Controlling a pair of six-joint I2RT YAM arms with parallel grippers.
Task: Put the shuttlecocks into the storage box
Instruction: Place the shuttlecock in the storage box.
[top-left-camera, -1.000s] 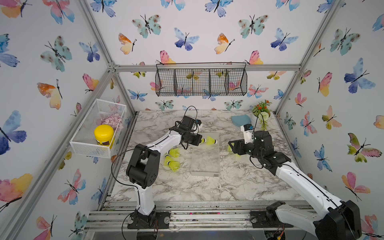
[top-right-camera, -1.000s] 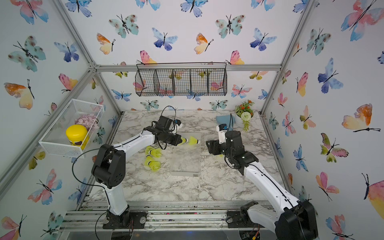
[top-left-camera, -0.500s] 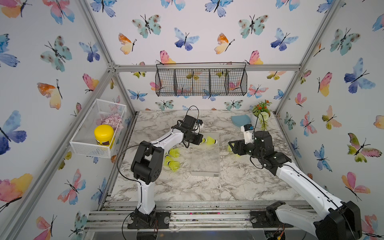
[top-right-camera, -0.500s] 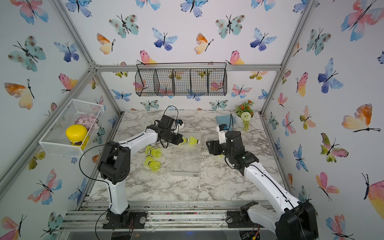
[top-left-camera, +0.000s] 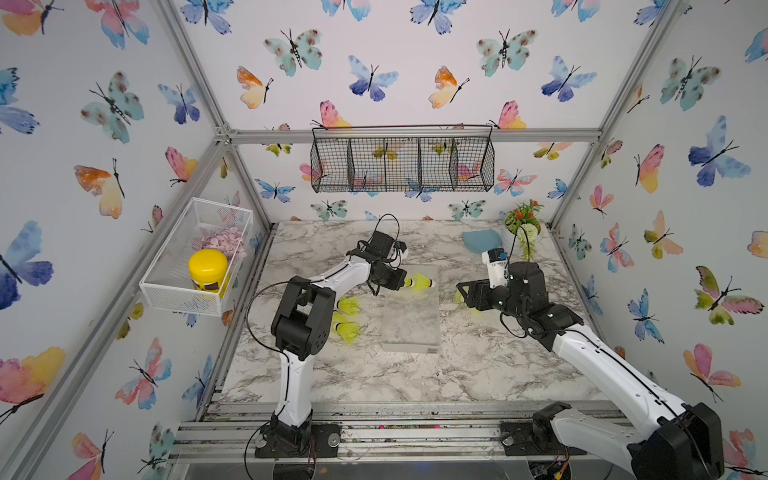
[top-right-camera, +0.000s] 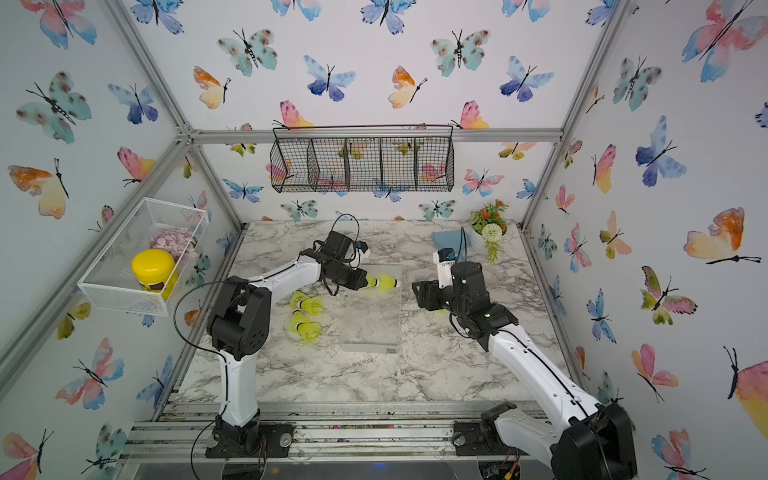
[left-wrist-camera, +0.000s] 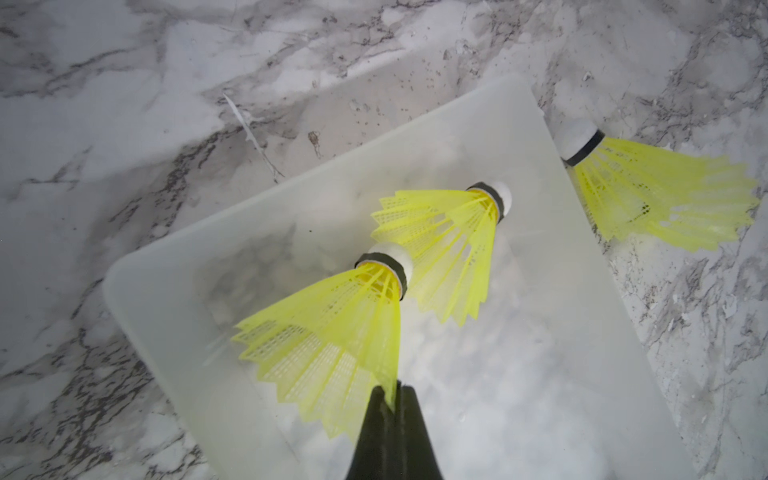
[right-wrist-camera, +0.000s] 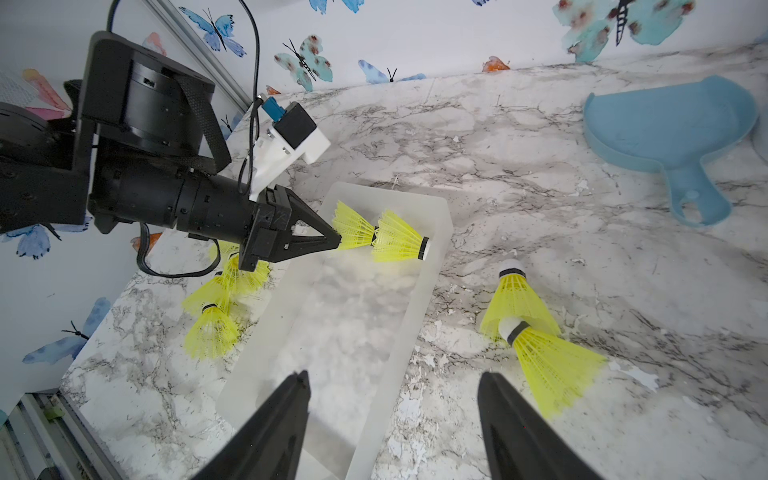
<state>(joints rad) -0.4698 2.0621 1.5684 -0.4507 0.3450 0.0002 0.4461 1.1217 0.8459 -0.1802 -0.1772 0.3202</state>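
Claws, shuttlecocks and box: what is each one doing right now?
left claw: shut on the held shuttlecock, by its skirt.
held shuttlecock: over the storage box, tip over the skirt of the boxed shuttlecock.
boxed shuttlecock: lying in the storage box.
right claw: open, empty.
storage box: flat on the table, open-topped.
loose shuttlecocks: lying on the table, either side of the box.

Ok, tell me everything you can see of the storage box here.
The storage box is a shallow rectangular tray of frosted clear plastic, rounded corners, a small label at one near corner. It lies flat on the marble table between the arms, long side running front to back. Over its far end the left gripper, shut, pinches the skirt of one shuttlecock, and another lies in the box; the rest of it is bare.
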